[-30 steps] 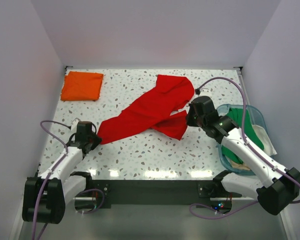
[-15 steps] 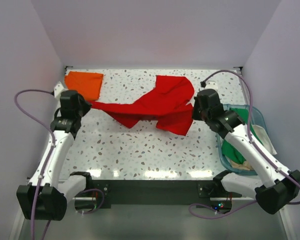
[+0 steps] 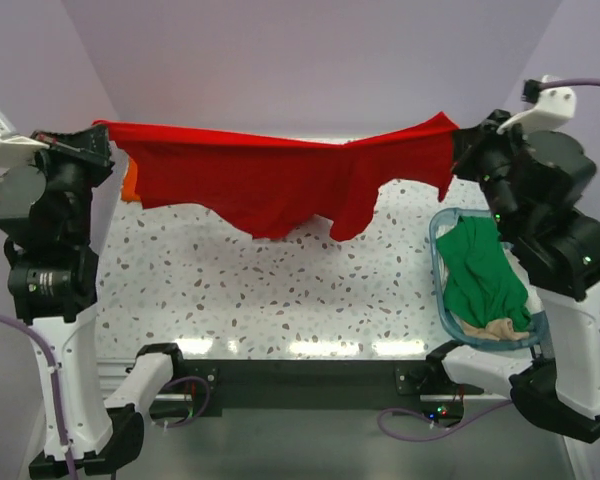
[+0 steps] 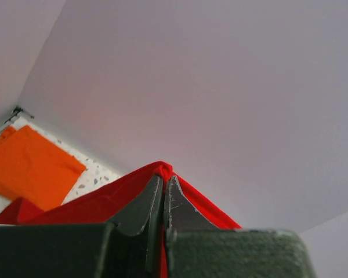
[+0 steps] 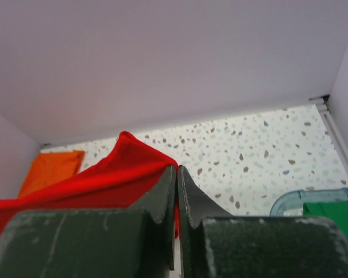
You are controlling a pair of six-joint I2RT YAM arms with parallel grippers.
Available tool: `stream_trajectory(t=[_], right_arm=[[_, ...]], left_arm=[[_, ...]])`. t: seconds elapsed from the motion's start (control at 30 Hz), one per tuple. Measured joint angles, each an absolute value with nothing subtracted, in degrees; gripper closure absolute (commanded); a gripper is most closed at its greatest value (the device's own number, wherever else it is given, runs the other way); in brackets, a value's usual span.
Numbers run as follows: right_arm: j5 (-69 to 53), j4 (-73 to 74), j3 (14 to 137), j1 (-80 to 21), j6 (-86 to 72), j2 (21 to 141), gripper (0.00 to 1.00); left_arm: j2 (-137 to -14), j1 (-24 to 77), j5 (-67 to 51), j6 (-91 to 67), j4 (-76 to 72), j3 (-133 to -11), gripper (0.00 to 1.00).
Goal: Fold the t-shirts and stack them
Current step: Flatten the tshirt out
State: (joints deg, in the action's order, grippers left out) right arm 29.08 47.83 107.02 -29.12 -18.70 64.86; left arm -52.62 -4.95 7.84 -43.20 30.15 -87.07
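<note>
- While both my arms are raised high over the bench (image 3: 310, 300), my left gripper (image 4: 163, 175) is pressed together on 1 end of the red t-shirt (image 3: 270, 180), with a small knot of cloth bunched at the fingertips.
- My right gripper (image 5: 177, 169) is pinching the opposite end of the same shirt, and red cloth runs off to the left of its fingers.
- Between my 2 grippers the red t-shirt hangs stretched in the air above the far half of the bench. Its top edge is nearly straight and its lower edge droops in uneven points. I cannot tell whether the lowest folds touch the surface.
- The orange t-shirt (image 4: 29, 168) lies folded flat in the far left corner of the bench, mostly hidden behind the red one in the top view.
- The green t-shirt (image 3: 485, 270) lies crumpled inside the teal tub (image 3: 438, 270) at the right edge of the bench, with a beige cloth (image 3: 492, 328) at the tub's near end.
</note>
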Motion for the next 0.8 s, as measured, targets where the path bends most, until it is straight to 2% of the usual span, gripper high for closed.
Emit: stream_trajectory(t=[0.2,0.5,0.7,0.8], right_arm=[[28.71,47.92,118.54,-29.12,-15.2,63.92,1.0],[27.57,37.71,117.56,-29.12,-7.46,66.5,1.0],[25.39,27.77,116.75,-25.23,-1.45,80.86,1.0],[20.97,26.11,122.26,-20.49,-1.72,93.89,1.0]], left_arm=[[-52.84,-4.95,7.31,-42.61,31.35,-97.97,1.0],[-61.95,-4.95,3.7,-43.94,26.02,-99.22,1.0],[-77.25,-4.97,-0.45,-46.7,16.58,-95.68,1.0],[-85.17,-4.97,-3.09,-48.16,11.53,-95.9,1.0]])
